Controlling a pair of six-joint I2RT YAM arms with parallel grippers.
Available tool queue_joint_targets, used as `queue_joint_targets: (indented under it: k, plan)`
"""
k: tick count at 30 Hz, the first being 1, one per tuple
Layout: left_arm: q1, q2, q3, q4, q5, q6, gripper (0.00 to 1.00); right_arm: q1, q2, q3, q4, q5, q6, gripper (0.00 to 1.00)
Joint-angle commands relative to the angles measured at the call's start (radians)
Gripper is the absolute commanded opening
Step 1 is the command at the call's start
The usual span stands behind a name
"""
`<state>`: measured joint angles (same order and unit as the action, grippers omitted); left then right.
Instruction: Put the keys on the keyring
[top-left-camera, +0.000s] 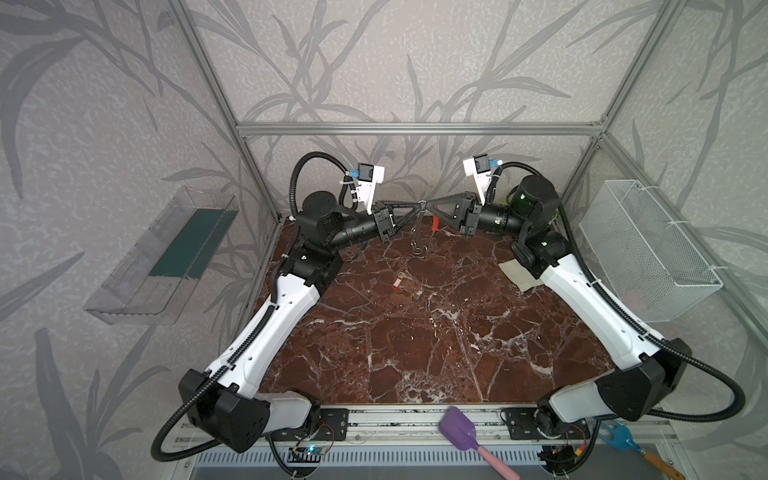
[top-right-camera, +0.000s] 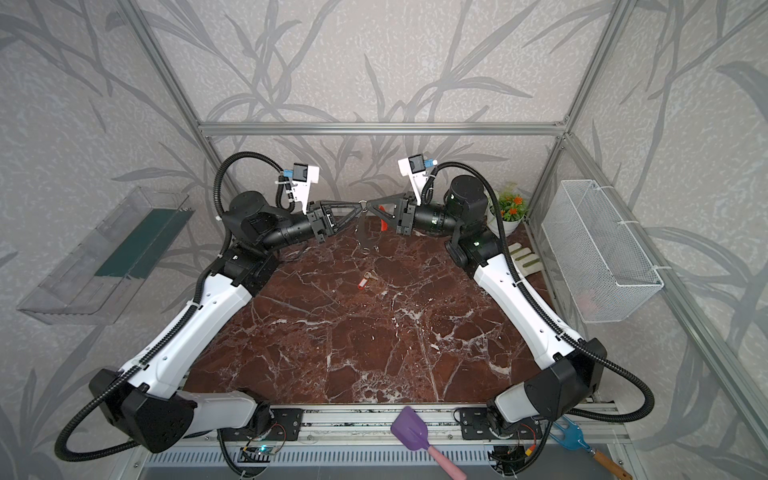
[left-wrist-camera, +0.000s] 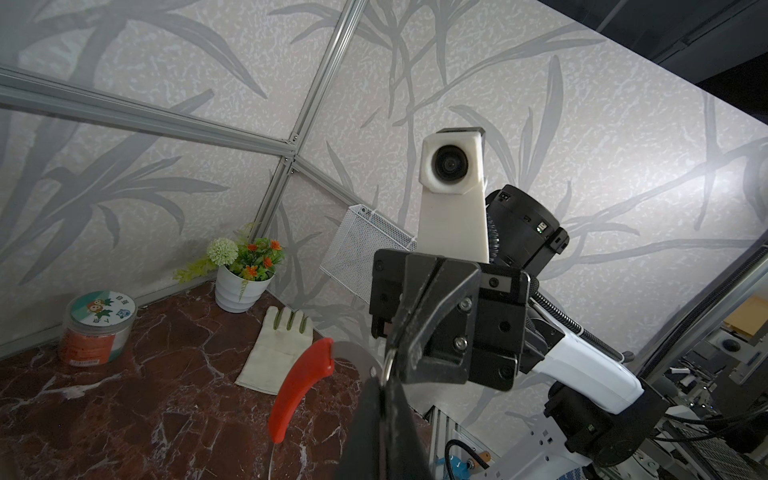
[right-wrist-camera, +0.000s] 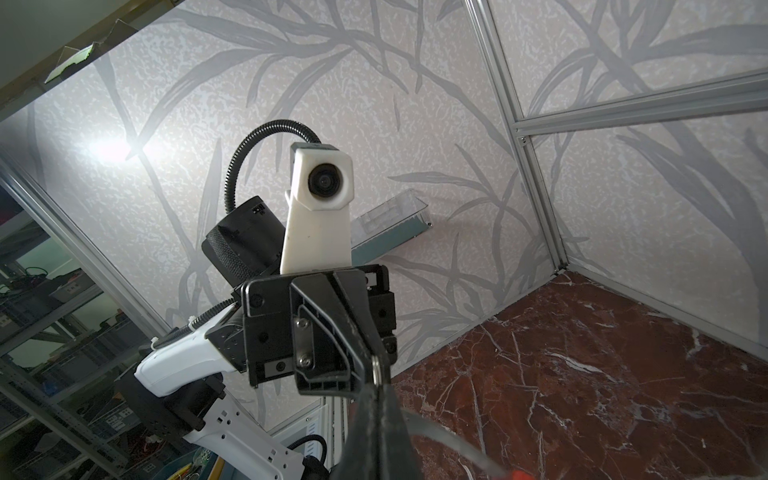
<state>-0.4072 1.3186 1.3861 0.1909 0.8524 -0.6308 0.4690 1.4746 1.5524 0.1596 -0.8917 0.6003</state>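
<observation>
High over the back of the table, my left gripper (top-left-camera: 417, 205) and right gripper (top-left-camera: 428, 204) meet tip to tip, both shut. The keyring hangs below them, its red section (top-left-camera: 434, 223) under the right fingers. In the left wrist view its silvery band (left-wrist-camera: 353, 353) runs into my left gripper (left-wrist-camera: 382, 380), and a small silver ring (left-wrist-camera: 388, 361) sits where the tips meet. The right wrist view shows the band (right-wrist-camera: 440, 436) leaving my right gripper (right-wrist-camera: 376, 384). The keys, a red-orange tag (top-left-camera: 400, 279), lie free on the marble, in both top views (top-right-camera: 365, 280).
A white glove (top-left-camera: 519, 274) lies at the back right, near a flower pot (top-right-camera: 509, 212). A jar (left-wrist-camera: 97, 328) stands by the back wall. A wire basket (top-left-camera: 648, 249) hangs on the right wall and a clear tray (top-left-camera: 162, 262) on the left. A purple spatula (top-left-camera: 459, 428) lies on the front rail.
</observation>
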Motion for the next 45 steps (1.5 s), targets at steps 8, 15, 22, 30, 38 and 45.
queue_joint_targets:
  k: [8,15,22,30,38,45]
  plan:
    - [0.004,0.008,0.022,0.071,0.031,-0.031,0.0,0.006,-0.003,-0.007,0.103,-0.015,0.076,0.18]
    - [0.004,0.001,0.013,0.085,0.017,-0.036,0.0,0.014,0.009,-0.009,0.095,-0.015,0.071,0.18]
    - [0.004,0.0,0.013,0.087,0.017,-0.04,0.0,0.016,0.0,-0.026,0.082,-0.006,0.056,0.0]
    - [0.005,-0.015,0.026,-0.014,0.014,0.033,0.14,0.009,-0.02,-0.029,0.031,-0.003,-0.003,0.0]
    - [0.031,-0.024,0.079,-0.232,0.07,0.169,0.21,-0.026,-0.025,0.015,-0.148,-0.094,-0.122,0.0]
    - [0.037,0.002,0.182,-0.528,0.138,0.364,0.21,-0.025,0.014,0.131,-0.52,-0.176,-0.378,0.0]
